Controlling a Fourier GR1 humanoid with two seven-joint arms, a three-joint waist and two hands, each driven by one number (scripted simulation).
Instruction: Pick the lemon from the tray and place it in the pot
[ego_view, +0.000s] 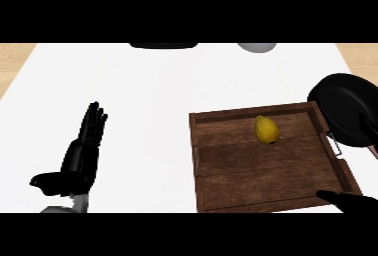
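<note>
Lemon (266, 129) is lying on the wooden tray (221, 165), in the tray's far half and toward its right side, with nothing touching it. It is sitting with its long axis running roughly away from the robot. The black pot (347, 107) is sitting on the white counter (148, 85) just beside the tray's far right corner, its rim overlapping the tray's right edge in this view.

The left hand (83, 155) is resting well apart from the tray on the left side of the counter, open, with fingers straight and pointing away from the robot. The right hand (351, 202) is showing only partly at the tray's near right corner; whether its fingers are open or curled cannot be told.
</note>
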